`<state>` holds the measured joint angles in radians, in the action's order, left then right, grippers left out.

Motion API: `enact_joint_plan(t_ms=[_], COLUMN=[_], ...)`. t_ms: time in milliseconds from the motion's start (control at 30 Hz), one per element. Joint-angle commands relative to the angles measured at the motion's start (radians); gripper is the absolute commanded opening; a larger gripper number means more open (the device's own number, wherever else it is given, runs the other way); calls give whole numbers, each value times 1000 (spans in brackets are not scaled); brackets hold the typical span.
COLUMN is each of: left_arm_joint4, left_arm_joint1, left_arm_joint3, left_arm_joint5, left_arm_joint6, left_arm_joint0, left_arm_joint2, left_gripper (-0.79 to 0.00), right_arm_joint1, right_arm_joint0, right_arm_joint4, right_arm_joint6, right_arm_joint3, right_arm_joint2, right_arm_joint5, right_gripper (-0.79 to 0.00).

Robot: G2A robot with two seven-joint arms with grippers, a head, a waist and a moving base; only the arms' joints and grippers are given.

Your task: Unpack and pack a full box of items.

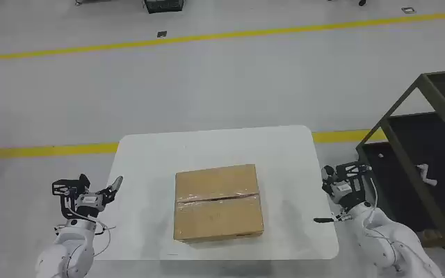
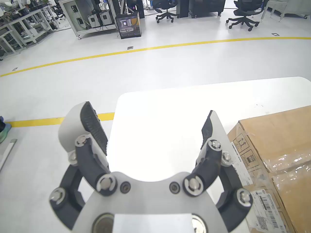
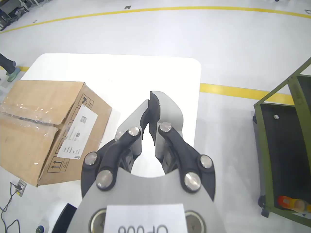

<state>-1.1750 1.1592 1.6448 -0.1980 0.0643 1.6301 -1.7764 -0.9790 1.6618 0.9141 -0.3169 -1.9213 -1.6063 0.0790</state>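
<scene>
- At counter (image 1: 146,160) centre, slightly nearer the front edge: box (image 1: 218,202), flaps down, clear tape along the middle seam already slit; contents hidden.
- At the left edge: left tool (image 2: 148,109), spread wide, holding nothing, facing across the counter, near the box side. Judged a ready stance for steadying the box.
- At the right edge: right tool (image 3: 152,98), pressed together, pinching nothing, apart from the box.
- Judged state: unpacking not yet begun; flaps to be opened first.
- On the floor beyond the right edge: green cart (image 3: 279,132), carrying a small white piece (image 3: 276,116) on one shelf and an orange item (image 3: 291,202) lower down.
</scene>
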Motion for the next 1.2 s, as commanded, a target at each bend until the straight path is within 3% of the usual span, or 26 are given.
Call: enact_joint_plan(t_ms=[0, 467, 767, 833, 867, 1167], left_arm_joint4=[0, 0, 0, 0, 0, 0], left_arm_joint1=[0, 0, 0, 0, 0, 0], left_arm_joint3=[0, 0, 0, 0, 0, 0], left_arm_joint5=[0, 0, 0, 0, 0, 0], left_arm_joint6=[0, 0, 0, 0, 0, 0], left_arm_joint0=[0, 0, 0, 0, 0, 0], left_arm_joint2=[0, 0, 0, 0, 0, 0], left_gripper=[0, 0, 0, 0, 0, 0], right_arm_joint1=[-1, -11, -13, -13, -13, -13], right_arm_joint0=[5, 20, 17, 17, 17, 17], right_arm_joint4=[8, 191, 182, 182, 182, 182], right_arm_joint6=[5, -1, 1, 1, 1, 1], right_arm_joint3=[-1, 63, 72, 72, 72, 72], right_arm_joint2=[4, 107, 116, 116, 116, 116], right_arm_joint5=[7, 49, 51, 51, 51, 51], right_gripper=[-785, -785, -785, -727, -785, -785])
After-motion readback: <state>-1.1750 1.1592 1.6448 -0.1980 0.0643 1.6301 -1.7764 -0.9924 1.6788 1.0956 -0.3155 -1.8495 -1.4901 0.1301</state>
